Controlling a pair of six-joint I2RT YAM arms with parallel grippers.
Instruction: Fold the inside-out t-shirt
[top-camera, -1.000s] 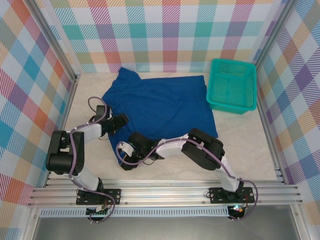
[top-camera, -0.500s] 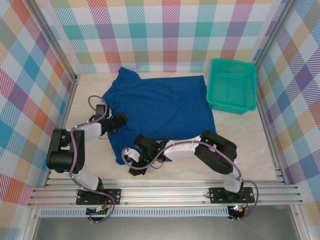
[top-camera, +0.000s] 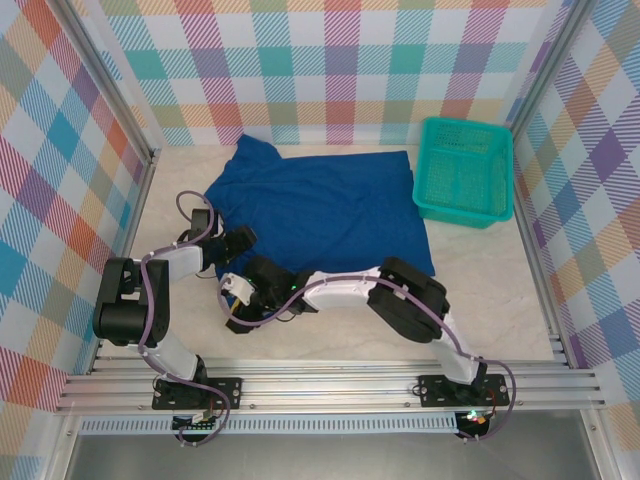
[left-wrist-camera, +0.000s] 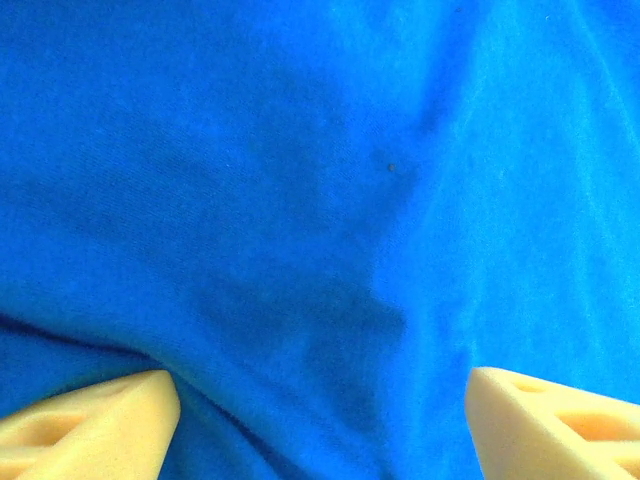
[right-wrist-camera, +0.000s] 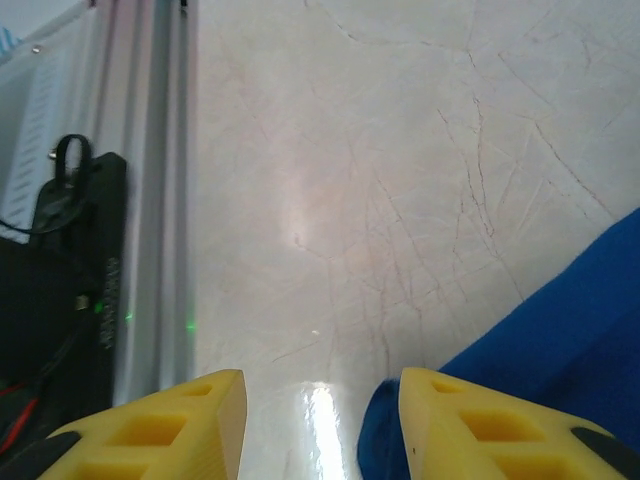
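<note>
Marble tabletop (top-camera: 490, 300) bears t-shirt (top-camera: 320, 210), edge beside the parted right pincer (right-wrist-camera: 312, 398).

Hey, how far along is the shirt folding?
Not started: the t-shirt lies spread on the table, unfolded. In hand: the left gripper has its jaws open over the cloth; the right gripper is open at the near-left corner. Every fold is left.

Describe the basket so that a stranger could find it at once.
Look at the pale table between the checked walls, then at its far right corner. There the basket sits just right of the blue t-shirt; it alone is teal and meshed.
</note>
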